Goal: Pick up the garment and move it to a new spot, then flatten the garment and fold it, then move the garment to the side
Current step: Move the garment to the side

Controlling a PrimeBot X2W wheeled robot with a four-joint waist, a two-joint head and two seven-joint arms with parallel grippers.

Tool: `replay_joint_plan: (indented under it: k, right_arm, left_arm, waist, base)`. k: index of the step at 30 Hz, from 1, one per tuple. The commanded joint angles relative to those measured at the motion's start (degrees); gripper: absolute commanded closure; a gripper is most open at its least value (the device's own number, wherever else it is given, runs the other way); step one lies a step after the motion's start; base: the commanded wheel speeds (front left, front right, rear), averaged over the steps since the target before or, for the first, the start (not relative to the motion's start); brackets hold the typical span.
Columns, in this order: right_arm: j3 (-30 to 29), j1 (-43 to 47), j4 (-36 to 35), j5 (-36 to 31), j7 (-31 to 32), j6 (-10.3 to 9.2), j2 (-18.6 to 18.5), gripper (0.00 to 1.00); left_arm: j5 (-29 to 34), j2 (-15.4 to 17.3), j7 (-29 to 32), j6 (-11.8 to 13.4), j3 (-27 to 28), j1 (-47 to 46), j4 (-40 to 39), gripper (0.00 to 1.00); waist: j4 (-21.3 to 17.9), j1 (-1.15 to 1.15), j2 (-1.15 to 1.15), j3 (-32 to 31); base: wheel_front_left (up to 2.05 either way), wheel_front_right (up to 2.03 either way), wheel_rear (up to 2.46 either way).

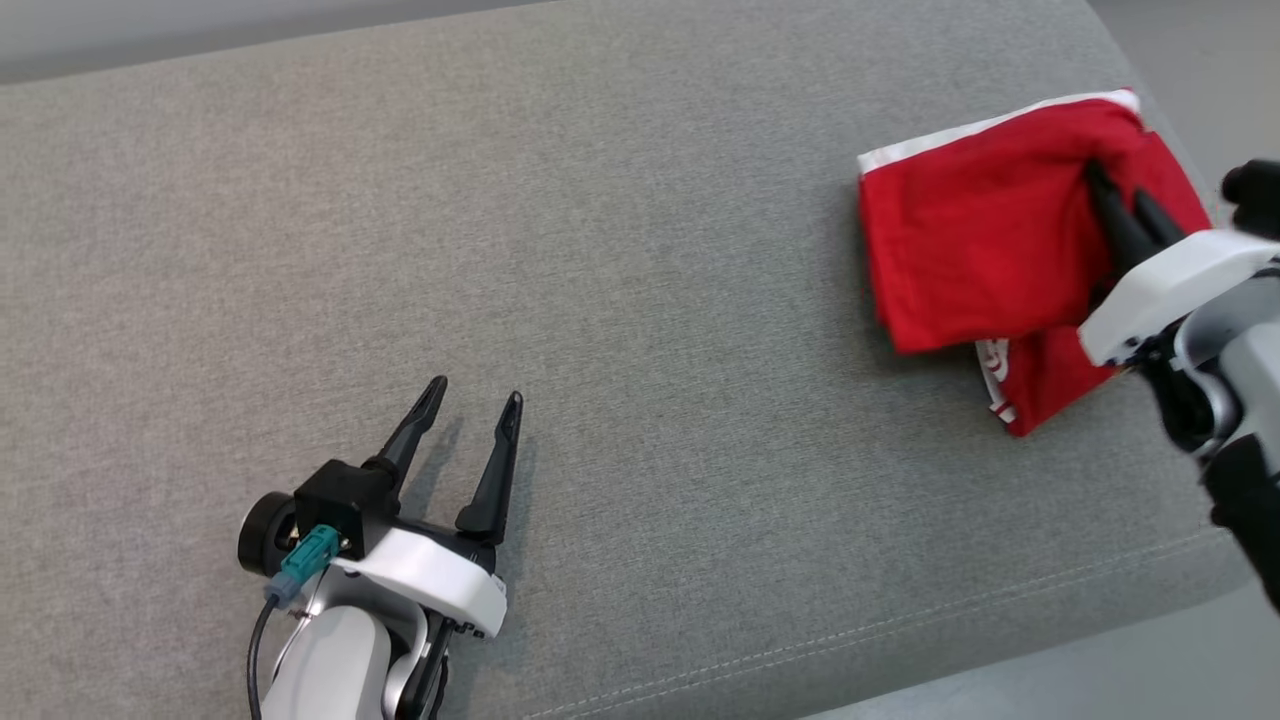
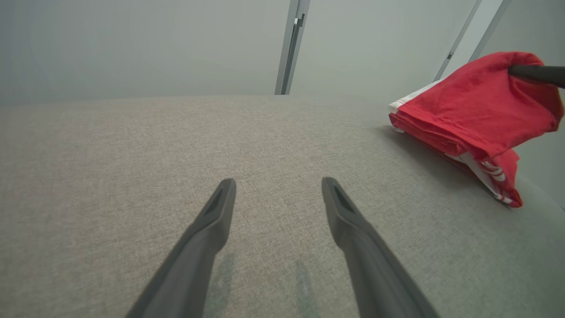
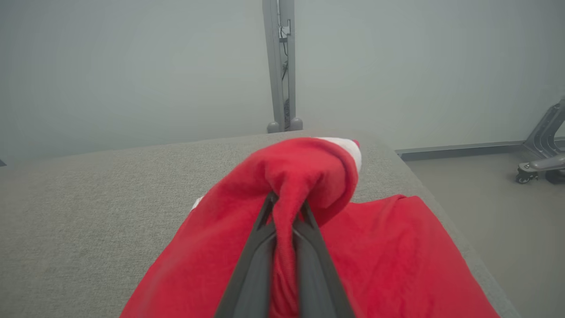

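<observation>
The garment (image 1: 980, 240) is red with white trim, folded into a small bundle at the far right of the grey cushion. My right gripper (image 1: 1120, 195) is shut on a pinch of its upper layer, lifting that fold. In the right wrist view the red garment (image 3: 397, 256) bunches between the two dark fingers (image 3: 254, 260) of the right gripper (image 3: 287, 201). From the left wrist view the garment (image 2: 476, 115) hangs partly raised, one edge on the cushion. My left gripper (image 1: 475, 395) is open over bare cushion at the lower left, its tips (image 2: 278, 183) spread and holding nothing.
The grey fabric cushion (image 1: 600, 250) spans the scene, its front seam (image 1: 900, 620) and right edge (image 3: 459, 238) close to the garment. Beyond the right edge lies grey floor with a wheeled metal base (image 3: 540, 163). A metal post (image 3: 280, 66) stands behind.
</observation>
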Motion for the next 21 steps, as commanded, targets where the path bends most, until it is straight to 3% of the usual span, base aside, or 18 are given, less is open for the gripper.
replay_joint_plan:
  k: [1,14,15,16,21]
  right_arm:
    - [0.3,-1.1,0.5,0.3,0.1,0.41,-1.6,1.00]
    - [2.0,-5.7,13.8,-0.2,1.5,0.41,-4.8,1.00]
    - [1.8,-6.4,15.4,-0.6,1.0,0.41,-5.1,0.94]
    - [1.5,-7.0,17.0,-1.0,0.5,0.41,-5.2,0.02]
    - [-1.7,-9.2,21.6,-3.0,-1.6,0.41,-6.1,0.00]
  left_arm:
    - [0.7,0.4,-0.3,-0.2,1.5,-2.3,-1.8,0.00]
    - [1.2,0.4,-0.3,-0.2,0.7,-3.6,-2.3,0.00]
    - [1.3,0.4,-0.3,-0.2,0.7,-3.6,-2.3,0.00]
    - [1.4,0.4,-0.3,-0.2,0.8,-3.7,-2.4,0.00]
    - [1.9,0.4,-0.3,-0.2,1.7,-3.5,-2.6,0.00]
  waist:
    - [0.8,0.00,0.00,0.6]
    - [4.4,0.00,0.00,2.7]
    - [4.7,0.00,0.00,2.9]
    - [5.0,0.00,0.00,3.0]
    - [6.1,0.00,0.00,3.0]
  base:
    - [0.00,0.00,0.00]
    - [0.00,0.00,0.00]
    - [0.00,0.00,0.00]
    - [0.00,0.00,0.00]
    - [0.00,0.00,0.00]
